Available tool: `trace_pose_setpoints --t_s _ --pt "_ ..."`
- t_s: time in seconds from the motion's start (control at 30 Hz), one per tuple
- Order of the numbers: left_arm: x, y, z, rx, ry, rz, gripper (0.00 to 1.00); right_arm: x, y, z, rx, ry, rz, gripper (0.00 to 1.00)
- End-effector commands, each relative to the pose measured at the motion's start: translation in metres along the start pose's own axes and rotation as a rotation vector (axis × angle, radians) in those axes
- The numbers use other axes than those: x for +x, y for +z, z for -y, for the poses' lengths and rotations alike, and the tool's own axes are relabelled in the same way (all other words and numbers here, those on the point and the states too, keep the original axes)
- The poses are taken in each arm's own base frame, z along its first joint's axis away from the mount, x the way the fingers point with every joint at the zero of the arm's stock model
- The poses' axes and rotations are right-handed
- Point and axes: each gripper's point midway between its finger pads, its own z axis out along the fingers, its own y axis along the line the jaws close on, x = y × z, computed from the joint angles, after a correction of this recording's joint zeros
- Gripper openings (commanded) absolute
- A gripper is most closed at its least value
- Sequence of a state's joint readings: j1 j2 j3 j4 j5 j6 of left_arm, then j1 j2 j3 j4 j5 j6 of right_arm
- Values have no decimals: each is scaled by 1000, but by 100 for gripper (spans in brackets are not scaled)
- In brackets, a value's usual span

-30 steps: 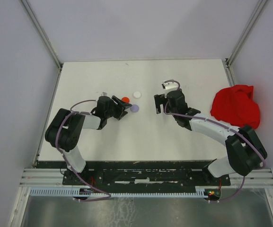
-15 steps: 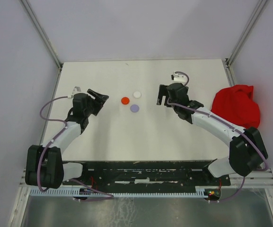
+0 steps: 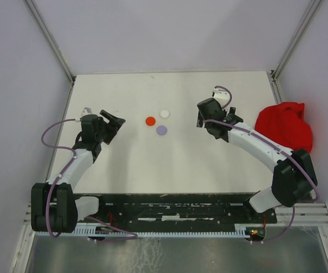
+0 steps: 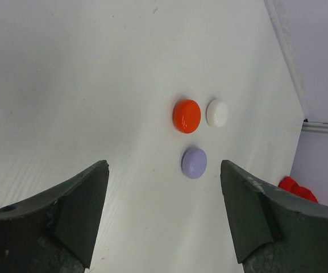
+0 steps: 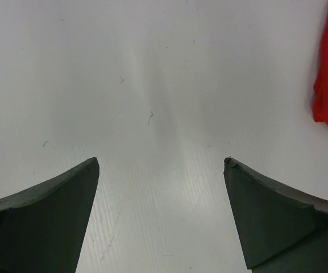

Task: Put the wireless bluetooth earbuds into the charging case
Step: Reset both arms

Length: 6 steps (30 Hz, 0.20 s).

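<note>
Left gripper [image 4: 162,170] and right gripper [image 5: 161,162] are hovering spread, empty, flanking the red case [image 4: 186,115], white case [image 4: 217,112] and purple case [image 4: 194,162], earbuds unseen; an off-centre pinch is risking squirting one away.

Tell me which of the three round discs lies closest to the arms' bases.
The purple disc. In the top view it sits nearest the bases, while the red disc and the white disc both lie farther back.
</note>
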State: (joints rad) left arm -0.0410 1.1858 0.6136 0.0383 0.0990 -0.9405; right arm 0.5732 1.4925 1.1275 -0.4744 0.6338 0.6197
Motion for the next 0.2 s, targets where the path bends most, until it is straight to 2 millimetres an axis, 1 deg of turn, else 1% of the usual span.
trace_pose_setpoints --t_s 0.0,0.17 --pt "-8 -9 18 59 100 0 86 -8 -8 13 61 15 1 99" --pt "-9 -10 25 75 106 -15 86 -11 -13 23 102 45 14 99"
